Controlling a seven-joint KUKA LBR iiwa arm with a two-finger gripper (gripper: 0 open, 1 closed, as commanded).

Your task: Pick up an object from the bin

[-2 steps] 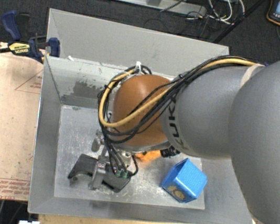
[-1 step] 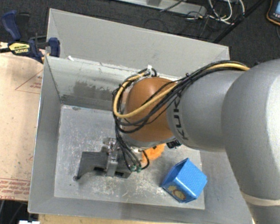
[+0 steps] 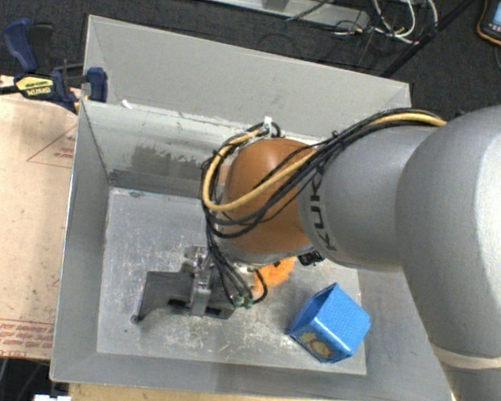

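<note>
the gripper (image 3: 202,293) hangs low in the bin (image 3: 133,223) — blue box (image 3: 332,324) well apart.

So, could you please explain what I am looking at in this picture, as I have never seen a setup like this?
This is a single camera looking down, a little from one side, into a grey metal bin. The big grey tube coming in from the right is a robot arm. The orange-brown dome with cables running over it is a cover on the arm's wrist, so it is part of the machine. The arm's tip is down near the bin's floor, and the dark flat piece there is part of its gripper. Whether the arm grips anything I cannot tell from here. Further right lies a blue box, apart from the tip, and a small orange thing peeks out from under the wrist. The job is to lift one thing out of the bin.
</note>
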